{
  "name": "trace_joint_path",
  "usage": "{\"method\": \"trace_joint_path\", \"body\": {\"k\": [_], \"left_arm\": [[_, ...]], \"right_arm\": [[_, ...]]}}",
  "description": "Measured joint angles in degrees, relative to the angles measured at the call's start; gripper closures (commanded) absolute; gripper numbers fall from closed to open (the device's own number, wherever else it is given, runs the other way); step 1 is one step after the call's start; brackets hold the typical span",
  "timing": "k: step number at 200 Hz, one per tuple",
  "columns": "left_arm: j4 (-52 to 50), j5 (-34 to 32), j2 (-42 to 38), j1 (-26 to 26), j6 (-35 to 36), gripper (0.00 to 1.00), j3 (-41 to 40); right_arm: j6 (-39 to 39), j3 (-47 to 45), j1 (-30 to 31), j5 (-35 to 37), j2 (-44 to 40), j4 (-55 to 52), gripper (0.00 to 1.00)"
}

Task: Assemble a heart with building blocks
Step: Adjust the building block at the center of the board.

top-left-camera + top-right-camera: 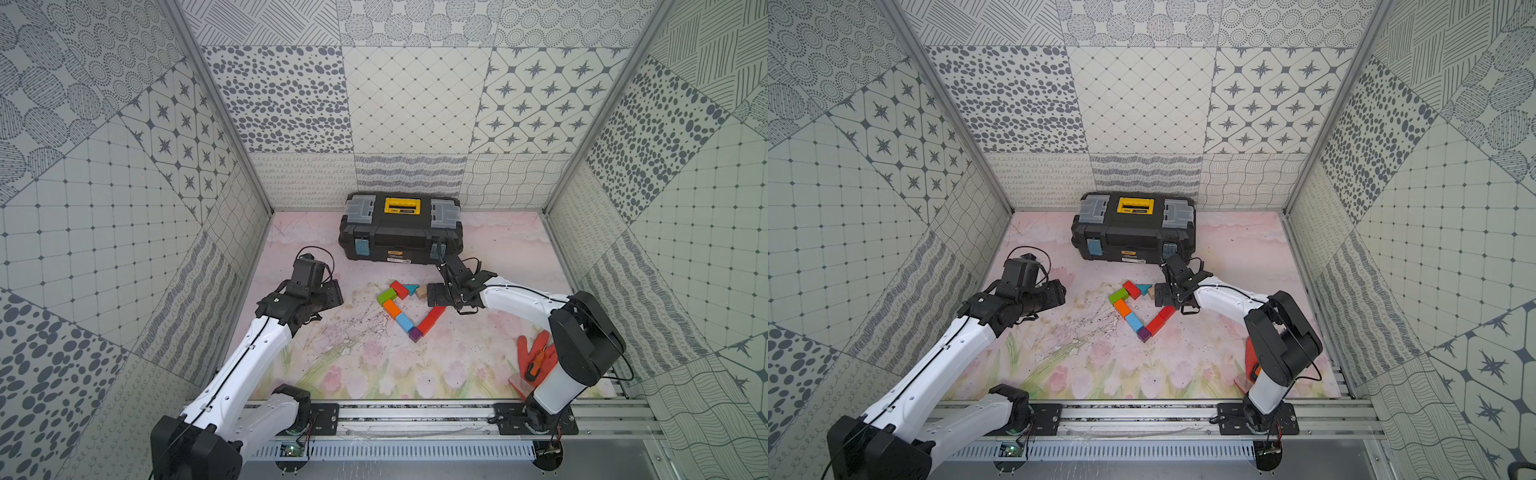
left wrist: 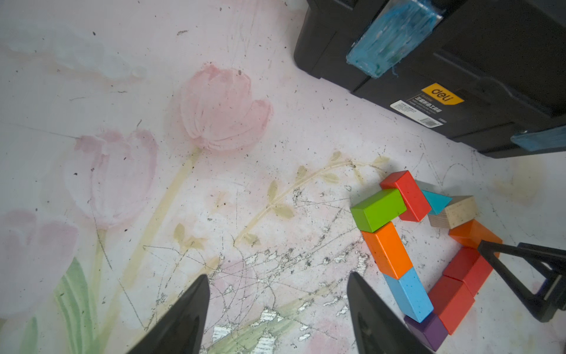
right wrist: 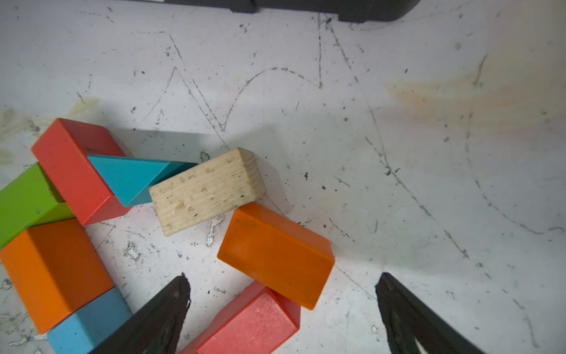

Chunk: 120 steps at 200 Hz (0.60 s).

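Pink flower-printed tabletop (image 1: 353, 365) inside patterned walls (image 1: 415, 104): the heart (image 1: 391, 308) of coloured building blocks (image 1: 432, 318) lies near the middle, just before a black toolbox (image 1: 401, 237) at the far edge. Left fingers (image 2: 183, 315) are spread and empty, apart to its left; right fingers (image 3: 159, 318) are spread wide over its right-side orange block (image 3: 275, 254), gripping nothing.

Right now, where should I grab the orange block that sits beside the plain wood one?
Come straight down on the orange block and pinch its two long sides, toward the wood block. It lies flat, and a red block appears to butt against its inner long side at the other end, so only the half by the wood looks clear.
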Motion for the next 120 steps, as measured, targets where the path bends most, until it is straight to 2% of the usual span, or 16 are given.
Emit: {"method": "trace_joint_path", "body": {"k": [42,120], "left_arm": [[0.0,1.1,-0.2,0.1,0.5,0.3,-0.5],[0.0,2.1,-0.5,0.2,1.1,0.31,-0.6]], "right_arm": [[2.4,-0.1,0.1,-3.5,0.9,1.7,0.02],[3.9,-0.1,0.5,-5.7,1.9,2.9,0.02]]}}
